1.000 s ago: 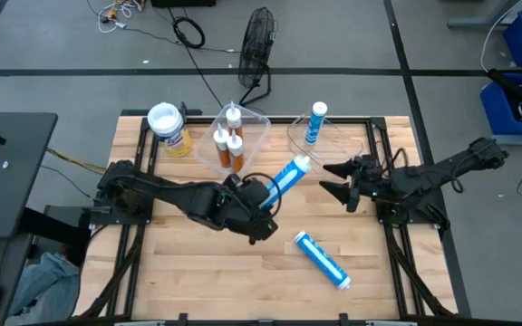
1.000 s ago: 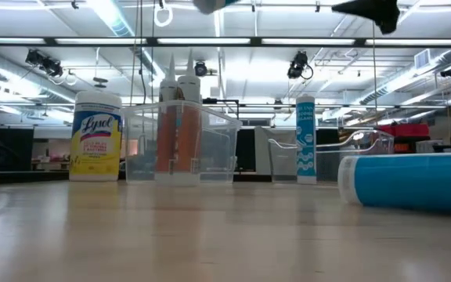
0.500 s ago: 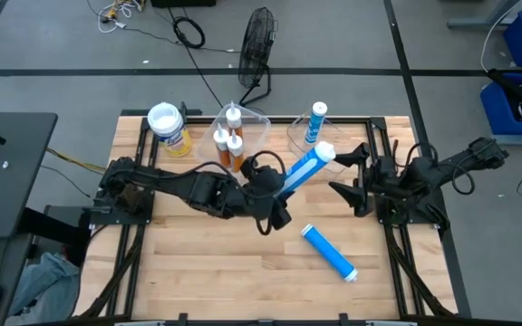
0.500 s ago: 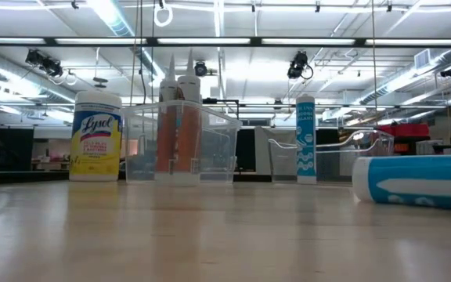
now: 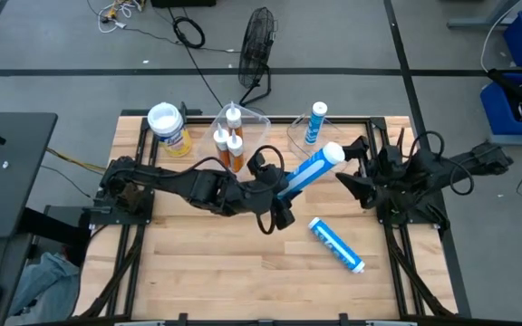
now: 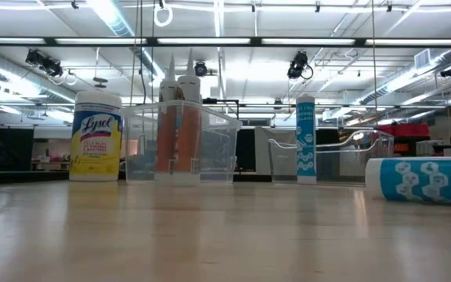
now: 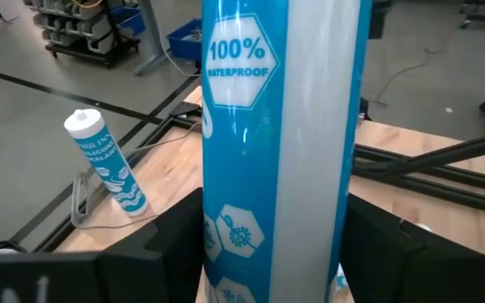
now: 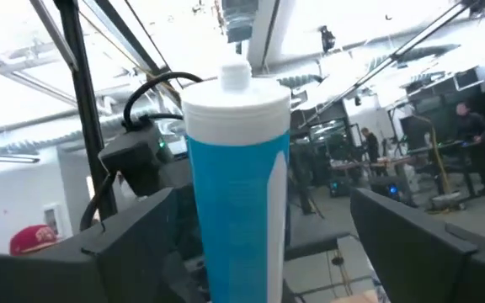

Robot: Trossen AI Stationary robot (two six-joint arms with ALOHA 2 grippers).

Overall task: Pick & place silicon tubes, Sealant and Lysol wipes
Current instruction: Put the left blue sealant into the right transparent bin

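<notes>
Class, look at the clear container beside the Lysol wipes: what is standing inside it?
Inside the clear container stand three orange tubes with white nozzles, upright. Their bases are hidden from above.

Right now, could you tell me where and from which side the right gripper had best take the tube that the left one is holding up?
Grip the free capped end of the tube, coming from the right. The left gripper is clamped on its lower body, and the tube slants cap-first toward the right gripper, whose open fingers are still just short of the cap. Close across the round body just below the white cap.

The low view's edge cuts off the lying tube (image 6: 423, 181).
</notes>
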